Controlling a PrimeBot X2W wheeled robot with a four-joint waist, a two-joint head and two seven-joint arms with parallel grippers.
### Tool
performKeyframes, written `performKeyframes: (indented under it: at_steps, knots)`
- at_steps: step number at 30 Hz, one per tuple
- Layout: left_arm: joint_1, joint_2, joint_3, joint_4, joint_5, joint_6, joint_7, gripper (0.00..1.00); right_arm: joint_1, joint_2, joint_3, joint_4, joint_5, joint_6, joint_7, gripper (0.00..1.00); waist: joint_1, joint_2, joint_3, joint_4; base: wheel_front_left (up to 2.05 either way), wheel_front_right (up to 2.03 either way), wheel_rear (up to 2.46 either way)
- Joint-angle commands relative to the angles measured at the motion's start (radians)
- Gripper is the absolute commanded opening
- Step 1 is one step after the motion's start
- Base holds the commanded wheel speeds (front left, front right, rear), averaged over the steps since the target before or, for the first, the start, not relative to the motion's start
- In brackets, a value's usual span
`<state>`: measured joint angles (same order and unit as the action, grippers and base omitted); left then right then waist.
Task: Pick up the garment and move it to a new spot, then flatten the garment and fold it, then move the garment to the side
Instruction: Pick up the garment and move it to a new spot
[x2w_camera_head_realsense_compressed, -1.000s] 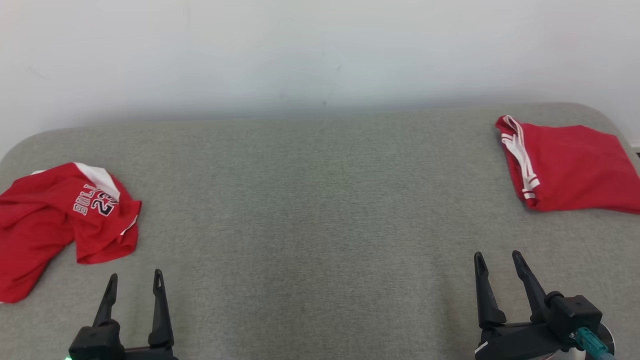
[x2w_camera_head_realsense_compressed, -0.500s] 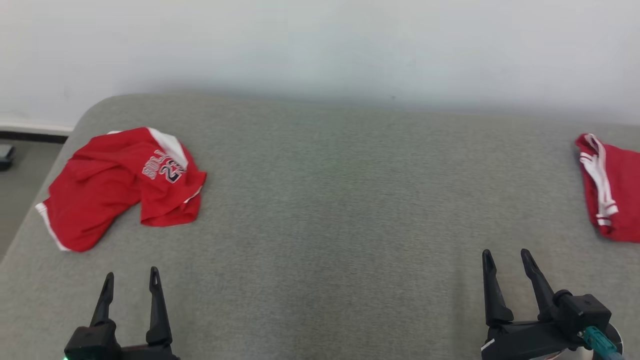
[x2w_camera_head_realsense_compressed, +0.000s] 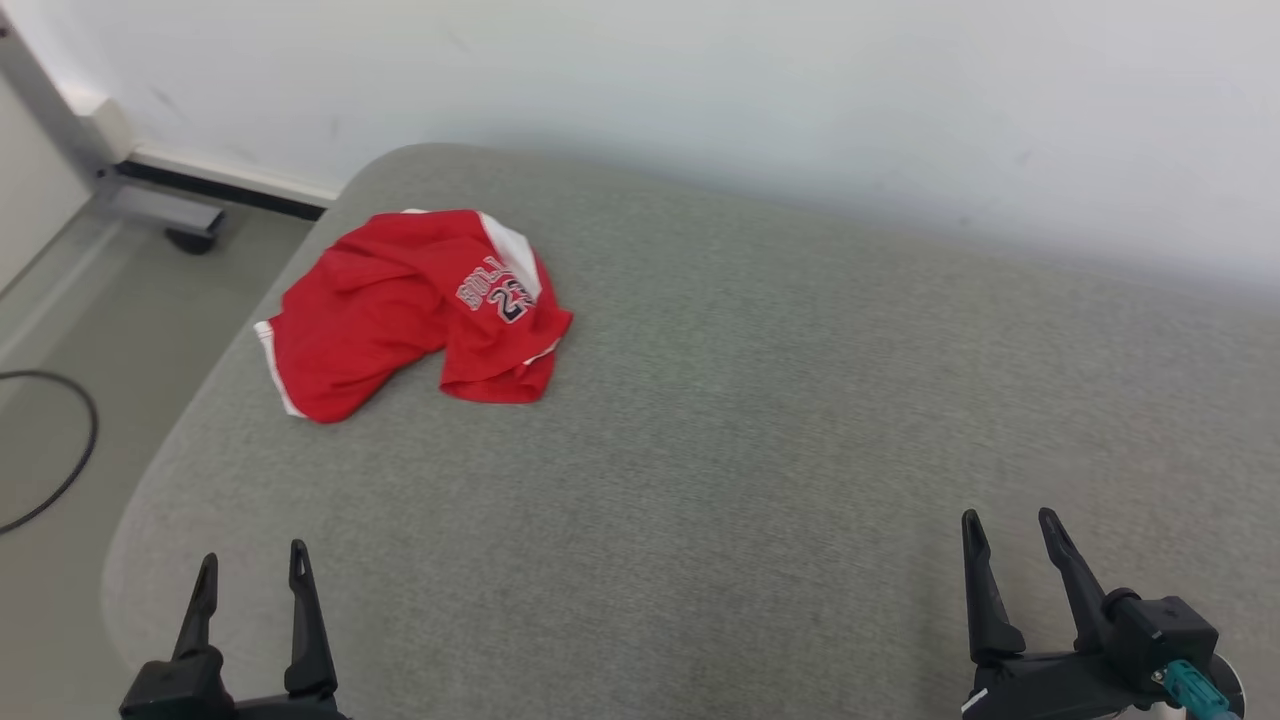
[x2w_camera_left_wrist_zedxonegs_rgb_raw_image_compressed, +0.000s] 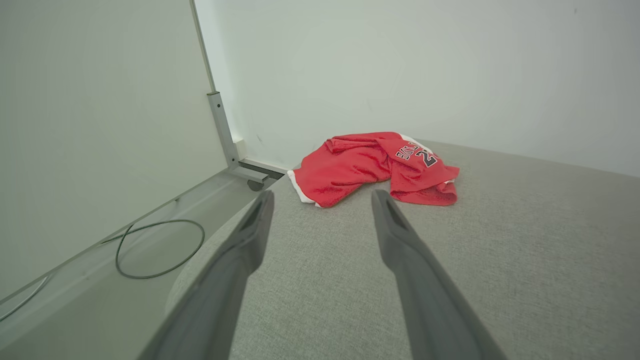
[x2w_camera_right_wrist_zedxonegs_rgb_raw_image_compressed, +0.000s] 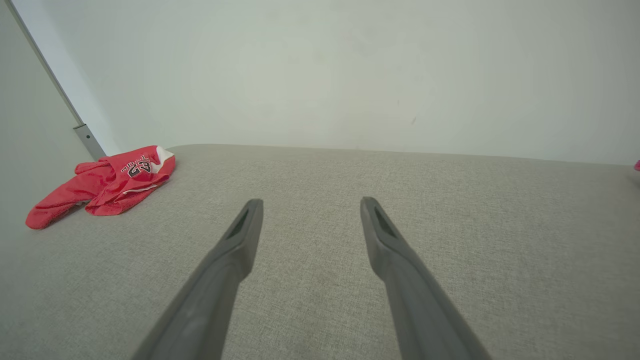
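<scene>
Picking up is the step in hand, and nothing is grasped yet. The crumpled red garment (x2w_camera_head_realsense_compressed: 410, 310) lies on the grey tabletop (x2w_camera_head_realsense_compressed: 750, 420), well ahead of the left fingers (x2w_camera_head_realsense_compressed: 303, 620) and a little to their right, and far to the left of the right fingers (x2w_camera_head_realsense_compressed: 980, 585). Both pairs stand spread wide, holding nothing. The next move likely calls for the left arm to reach forward, lower onto a raised fold and pinch it.

The black right gripper (x2w_camera_head_realsense_compressed: 1007, 520) bears what seems a teal connector (x2w_camera_head_realsense_compressed: 1182, 690).
</scene>
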<state>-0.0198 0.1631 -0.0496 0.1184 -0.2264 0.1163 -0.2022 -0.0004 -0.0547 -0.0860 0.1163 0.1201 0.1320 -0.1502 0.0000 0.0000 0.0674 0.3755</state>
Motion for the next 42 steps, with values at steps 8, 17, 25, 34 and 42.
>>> performKeyframes:
  at_steps: [8,17,25,34,42]
  knots:
    - [0.020,0.004,0.010,0.003,-0.017,0.016,-0.011,1.00,0.005,0.000,0.007,-0.003,-0.009,-0.002,0.005,1.00,0.0000,0.0000,-0.003,0.122,0.00,0.00,0.00]
    - [0.042,0.002,0.022,-0.015,-0.030,0.035,-0.013,1.00,0.007,0.000,0.013,-0.002,-0.011,-0.002,0.007,1.00,0.0000,0.0000,-0.011,0.128,0.00,0.00,0.00]
    - [0.049,0.003,0.032,-0.029,-0.043,0.046,-0.017,1.00,0.008,0.001,0.018,-0.009,-0.015,-0.002,0.014,1.00,0.0000,0.0000,-0.015,0.115,0.00,0.00,0.00]
    - [-0.065,0.021,0.065,-0.016,-0.086,0.021,-0.033,1.00,-0.033,-0.020,0.031,-0.034,-0.019,-0.002,0.024,1.00,0.0000,0.0000,0.034,0.035,0.00,0.00,0.00]
    - [-0.322,0.087,0.130,0.059,-0.158,-0.014,-0.011,1.00,-0.086,-0.055,0.048,-0.090,-0.035,-0.002,0.049,1.00,0.0000,0.0000,0.143,-0.093,0.00,0.00,0.00]
